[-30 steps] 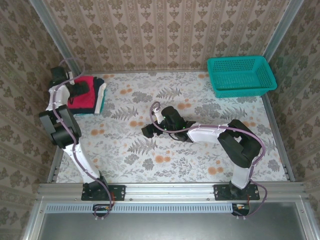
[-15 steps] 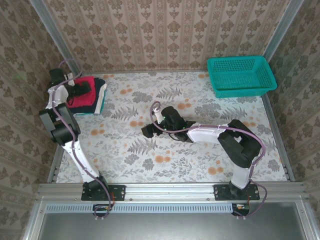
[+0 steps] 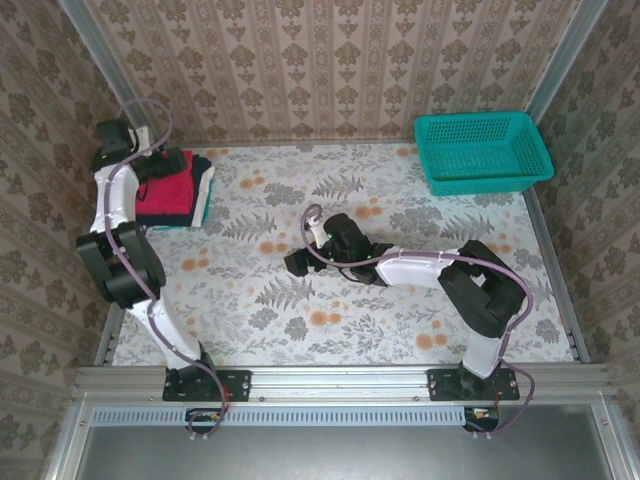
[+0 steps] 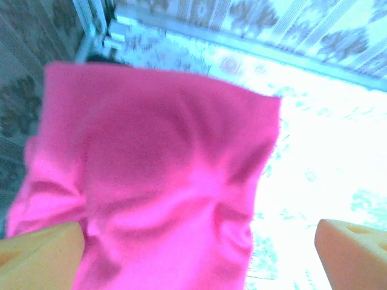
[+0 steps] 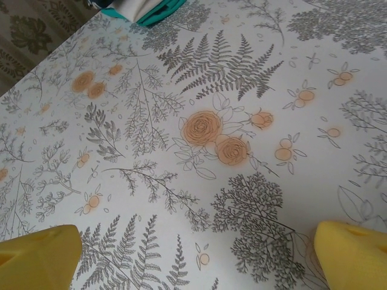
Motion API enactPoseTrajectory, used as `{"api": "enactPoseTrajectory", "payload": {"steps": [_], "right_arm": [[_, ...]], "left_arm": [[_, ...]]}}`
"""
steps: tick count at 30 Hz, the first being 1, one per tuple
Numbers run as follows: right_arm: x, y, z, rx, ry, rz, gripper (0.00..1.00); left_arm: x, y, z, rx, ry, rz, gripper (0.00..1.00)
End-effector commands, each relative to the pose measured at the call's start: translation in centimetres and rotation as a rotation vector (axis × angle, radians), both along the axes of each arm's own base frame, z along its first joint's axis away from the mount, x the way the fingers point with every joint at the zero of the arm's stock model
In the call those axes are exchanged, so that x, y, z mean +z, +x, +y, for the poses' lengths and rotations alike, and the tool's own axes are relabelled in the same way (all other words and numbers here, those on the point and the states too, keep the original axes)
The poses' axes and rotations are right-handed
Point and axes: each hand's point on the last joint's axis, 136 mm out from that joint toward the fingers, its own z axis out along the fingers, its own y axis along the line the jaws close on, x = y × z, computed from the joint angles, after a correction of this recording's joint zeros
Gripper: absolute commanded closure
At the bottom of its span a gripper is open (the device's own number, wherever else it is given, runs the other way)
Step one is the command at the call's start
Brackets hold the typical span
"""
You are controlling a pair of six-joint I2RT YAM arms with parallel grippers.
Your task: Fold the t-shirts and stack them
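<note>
A folded red t-shirt [image 3: 168,192] lies on top of a stack at the table's far left, with the edges of the navy [image 3: 201,163], white [image 3: 207,185] and teal [image 3: 199,216] t-shirts showing beneath it. My left gripper [image 3: 157,166] hovers at the stack's back edge. In the left wrist view the red t-shirt [image 4: 157,157] spreads below the gripper [image 4: 202,248], whose fingers stand wide apart and open with nothing pinched. My right gripper [image 3: 293,263] rests low over mid-table, open and empty [image 5: 196,254]. A corner of the teal and white t-shirts [image 5: 145,9] shows far off.
A teal mesh basket [image 3: 470,118] stands at the back right corner. The floral tablecloth [image 3: 300,320] covers the table, which has walls on three sides. The left arm's cable [image 3: 150,105] loops near the back-left corner.
The left arm has pulled back toward the far-left corner, and its gripper has shifted from over the red t-shirt to the stack's back edge. The right arm stayed put.
</note>
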Motion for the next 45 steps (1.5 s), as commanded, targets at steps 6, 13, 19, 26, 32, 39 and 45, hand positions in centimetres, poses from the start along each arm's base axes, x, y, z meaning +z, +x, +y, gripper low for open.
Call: {"api": "enactPoseTrajectory", "payload": {"steps": [6, 13, 19, 26, 32, 39, 45], "right_arm": [[5.0, 1.5, -5.6, -0.172, -0.035, -0.168, 0.0], [8.7, 1.8, -15.4, -0.442, -0.102, -0.312, 0.0], [8.0, 0.7, -24.8, -0.591, -0.209, -0.406, 0.0], [4.9, -0.3, -33.6, -0.762, -0.345, -0.429, 0.0], [1.9, 0.7, -37.7, -0.869, -0.245, -0.395, 0.0], [1.8, 3.8, -38.1, -0.88, -0.156, -0.386, 0.0], [-1.3, 5.9, -37.6, -0.853, -0.151, -0.348, 0.0]], "left_arm": [[3.6, -6.1, -5.9, -0.035, 0.067, -0.18, 0.0], [-0.8, -12.9, -10.7, -0.042, 0.154, -0.322, 0.0], [-5.6, -16.7, -10.5, -0.044, 0.226, -0.334, 0.0], [-9.1, -17.2, -10.5, -0.121, 0.349, -0.387, 0.0], [-9.1, -14.8, -11.4, -0.177, 0.281, -0.472, 0.0], [-11.4, -11.8, -11.7, -0.212, 0.244, -0.441, 0.0], [-12.2, -11.3, -10.9, -0.167, 0.251, -0.409, 0.0]]}}
